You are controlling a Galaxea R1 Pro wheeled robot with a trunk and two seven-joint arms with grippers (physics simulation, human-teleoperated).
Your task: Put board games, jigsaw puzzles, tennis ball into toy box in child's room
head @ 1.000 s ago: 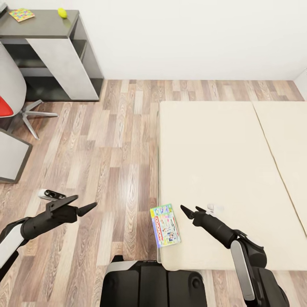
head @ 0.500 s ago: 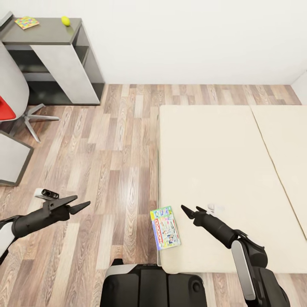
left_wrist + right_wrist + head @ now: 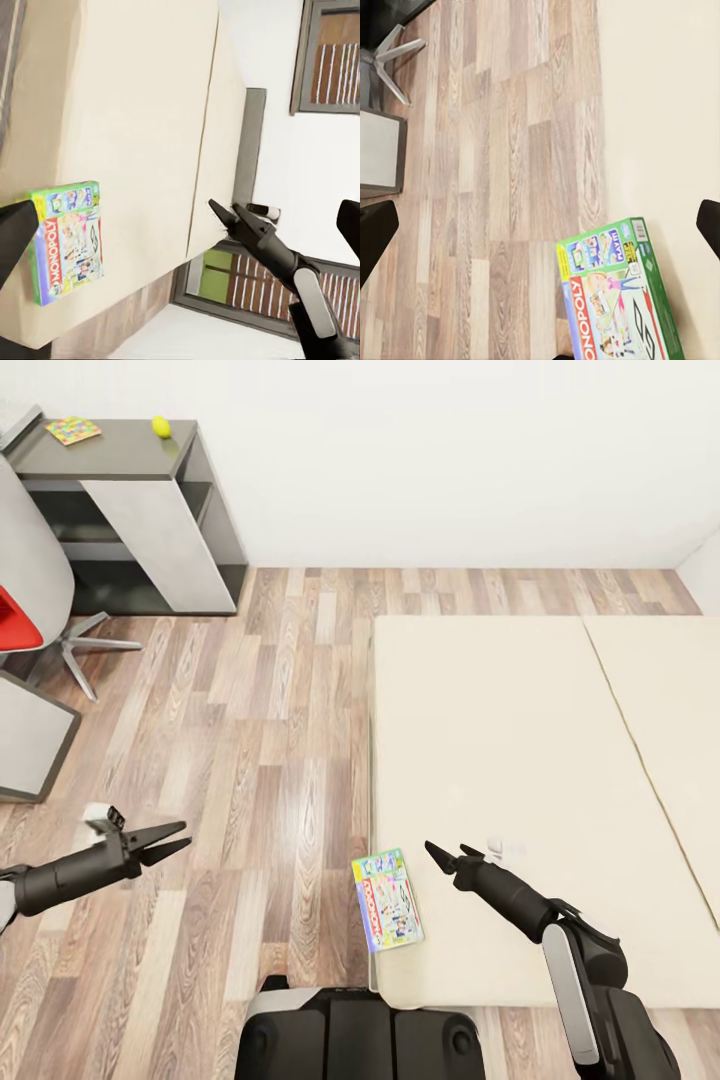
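A Monopoly box [image 3: 388,899] lies flat on the bed [image 3: 520,760], right at the corner near the robot, with one long side along the bed's edge by the floor [image 3: 250,760]. It is a flat box with a green border. The top part shows little coloured pictures. A red strip down one side says MONOPOLY in white letters. The rest is a pale picture with cartoon drawings, and one side edge is purple.

The bed is wide, flat and cream, with one seam line running across it.

The right end effector [image 3: 446,854] hangs over the bed just beside the box, not touching it. Its two dark fingers are spread apart and hold nothing.

The left end effector [image 3: 163,839] hangs over the wood floor, well apart from the box. Its fingers are spread a little and hold nothing.

Far off by the wall is the tabletop [image 3: 120,455]. A jigsaw puzzle [image 3: 73,430] lies flat on it, a small square in yellow, pink, blue and green. A yellow-green ball [image 3: 160,426] sits near it, apart from the puzzle. A chair [image 3: 40,600] with a red seat stands by the tabletop.
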